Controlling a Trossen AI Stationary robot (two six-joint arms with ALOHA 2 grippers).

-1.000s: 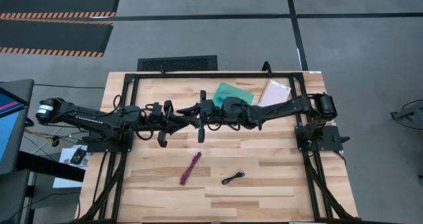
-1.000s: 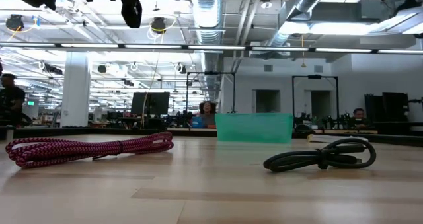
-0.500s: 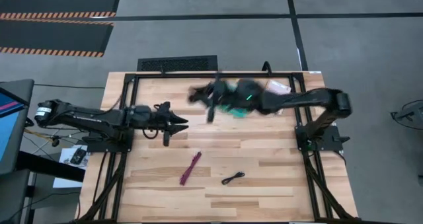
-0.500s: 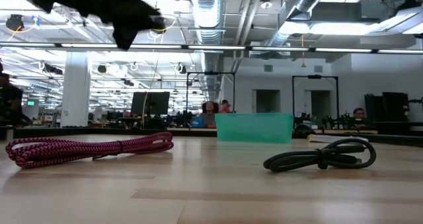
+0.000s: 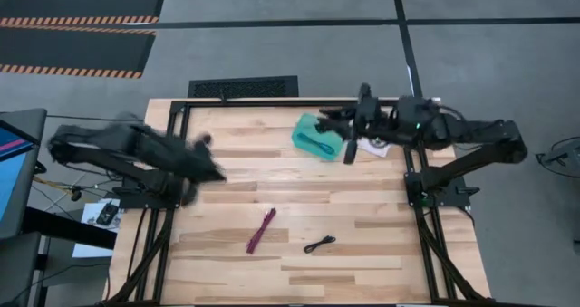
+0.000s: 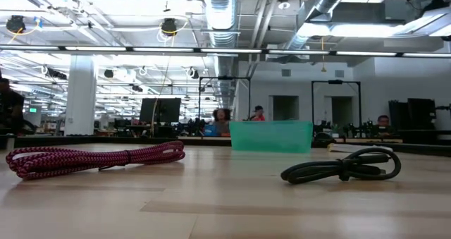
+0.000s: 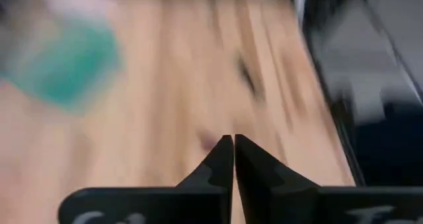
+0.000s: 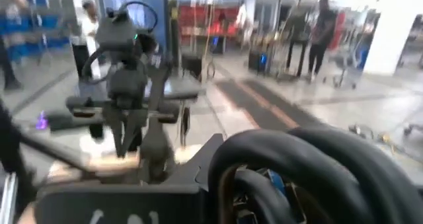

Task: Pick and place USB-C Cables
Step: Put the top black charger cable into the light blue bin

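Note:
A magenta-purple cable [image 5: 261,232] [image 6: 91,158] and an all-black cable [image 5: 319,244] [image 6: 342,167] lie bundled on the table's near half. A thin bluish cable [image 5: 317,144] lies in the teal tray [image 5: 304,126] [image 6: 271,137]. The black-with-red cable is out of sight. My left gripper [image 5: 213,171] [image 7: 233,145] is shut and empty, blurred, over the table's left half. My right gripper [image 5: 331,117] hovers above the tray's right end. A thick black loop [image 8: 297,171] fills its wrist view; what it is, I cannot tell.
A pale pink packet [image 5: 376,146] lies at the far right, partly under my right arm. The black frame rail [image 5: 272,100] runs along the table's far edge. Bare wood lies between the tray and the two near cables. People stand in the room beyond.
Both grippers were close together over the table's middle. My left arm has drawn back fast toward the left edge. My right arm has swung toward the far edge, over the tray, then toward the right. The magenta and black cables have stayed put.

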